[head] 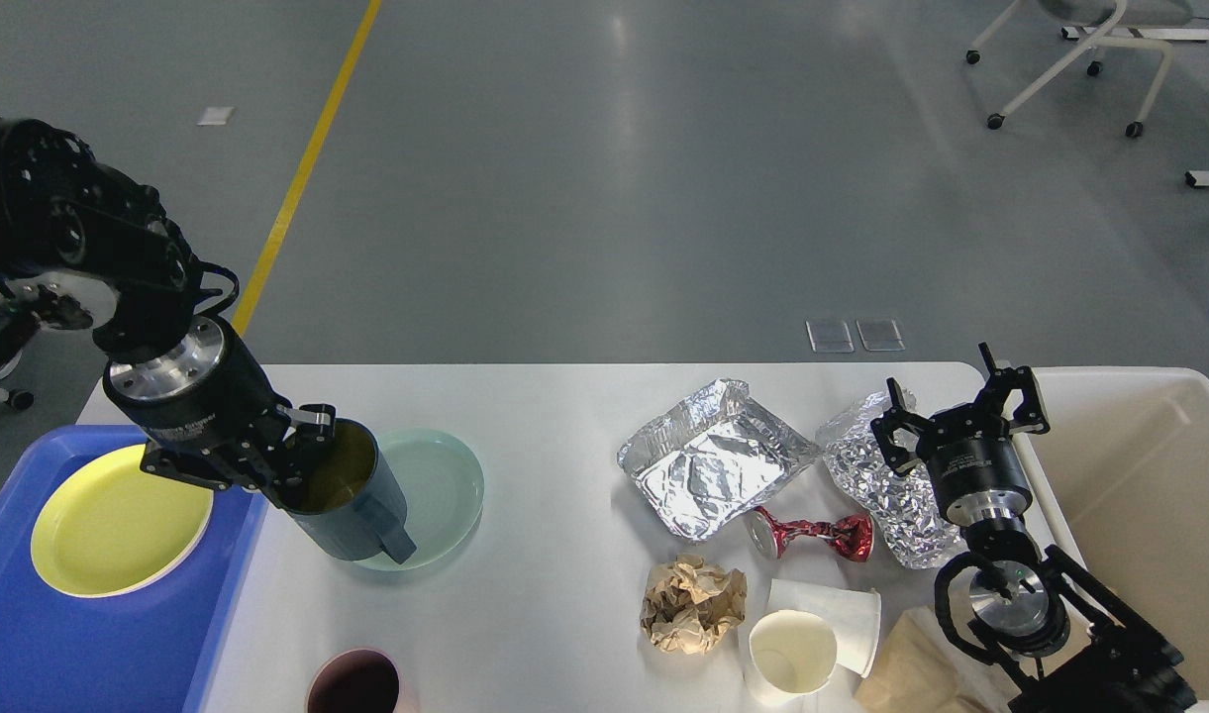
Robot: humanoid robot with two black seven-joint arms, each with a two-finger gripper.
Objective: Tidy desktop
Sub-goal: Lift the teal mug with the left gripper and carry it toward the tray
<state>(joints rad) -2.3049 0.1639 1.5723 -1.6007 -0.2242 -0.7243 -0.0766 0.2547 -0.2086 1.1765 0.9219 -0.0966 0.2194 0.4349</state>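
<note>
My left hand (302, 460) grips the dark teal handled mug (352, 500) by its rim, lifted above the wide white surface (554, 416); the blue plastic tray (30, 634) lies just leftward. My right hand (960, 411) hangs open.
</note>
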